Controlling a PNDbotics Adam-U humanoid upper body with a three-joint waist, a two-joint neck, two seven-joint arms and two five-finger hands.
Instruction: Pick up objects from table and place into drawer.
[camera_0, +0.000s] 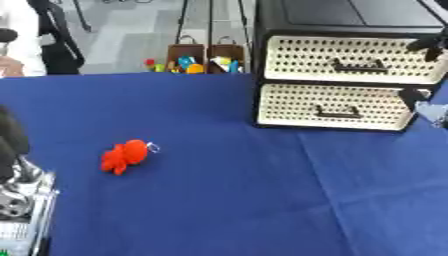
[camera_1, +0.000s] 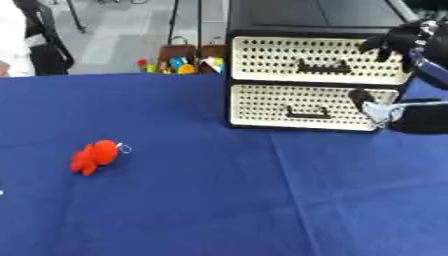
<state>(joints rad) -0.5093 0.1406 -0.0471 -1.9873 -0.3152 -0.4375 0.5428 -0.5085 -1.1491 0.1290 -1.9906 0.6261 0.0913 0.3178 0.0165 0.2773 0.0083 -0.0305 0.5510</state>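
Note:
A red plush toy with a small metal ring lies on the blue tablecloth, left of centre. At the back right stands a black drawer unit with two cream perforated drawers, upper drawer and lower drawer, both shut. My right hand is at the unit's right front edge, its fingers raised by the upper drawer's right end and its thumb by the lower drawer's corner, holding nothing. My left hand rests at the lower left edge, fingers up, far from the toy.
Two brown baskets with colourful small toys stand on the floor beyond the table's far edge, left of the drawer unit. Silver arm parts fill the lower left corner.

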